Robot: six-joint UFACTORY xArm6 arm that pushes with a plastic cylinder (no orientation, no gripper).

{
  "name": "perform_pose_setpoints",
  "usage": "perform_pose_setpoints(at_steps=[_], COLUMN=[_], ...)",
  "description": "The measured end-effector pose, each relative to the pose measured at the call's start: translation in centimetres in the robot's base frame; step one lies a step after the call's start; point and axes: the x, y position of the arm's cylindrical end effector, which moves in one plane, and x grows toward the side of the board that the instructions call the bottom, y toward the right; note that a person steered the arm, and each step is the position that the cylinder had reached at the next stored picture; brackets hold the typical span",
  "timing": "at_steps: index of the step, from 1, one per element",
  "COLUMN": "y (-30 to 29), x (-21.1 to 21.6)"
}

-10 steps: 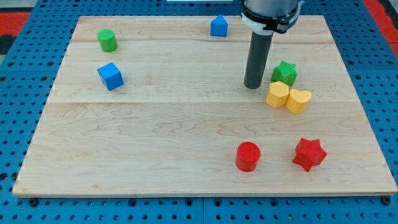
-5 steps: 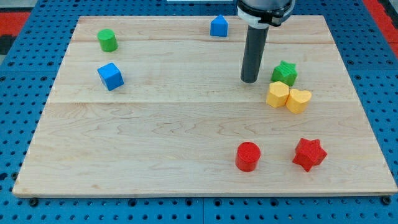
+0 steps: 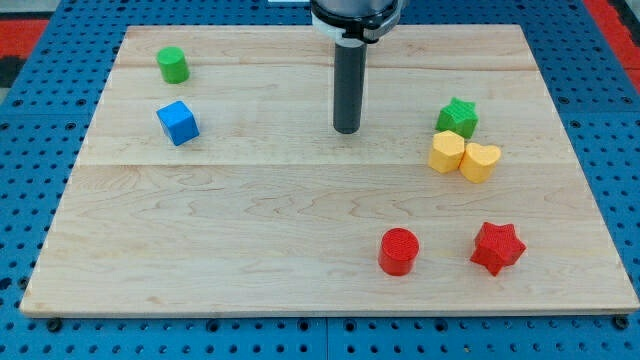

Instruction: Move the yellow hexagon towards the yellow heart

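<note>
Camera view: my tip [image 3: 347, 130] rests on the wooden board [image 3: 250, 230], well left of the yellow hexagon [image 3: 447, 152]; being a bare rod, it grasps nothing. The hexagon sits at the right, touching the yellow heart [image 3: 481, 161], with the green star [image 3: 458, 117] just behind. Nearer lie a red cylinder [image 3: 399, 250] and red star [image 3: 498, 247]; far left, a green cylinder [image 3: 173, 65] and blue cube [image 3: 178, 122].

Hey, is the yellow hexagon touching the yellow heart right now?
Touching. The camera view shows the yellow hexagon pressed against the yellow heart with no board visible between them. My tip stands well off to the view's left.
</note>
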Motion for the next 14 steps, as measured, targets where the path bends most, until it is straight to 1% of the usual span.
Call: perform_pose_setpoints(at_steps=[2, 3, 4, 5, 6, 8, 9, 10, 11, 12, 13, 14], y=[0.0, 0.0, 0.3, 2.2, 5.4, 9.3, 13.6, 17.4, 19.7, 20.0, 20.0, 20.0], x=[0.1, 1.3, 3.6, 4.9, 7.5, 10.1, 11.0, 11.0, 11.0, 10.8, 8.6, 7.9])
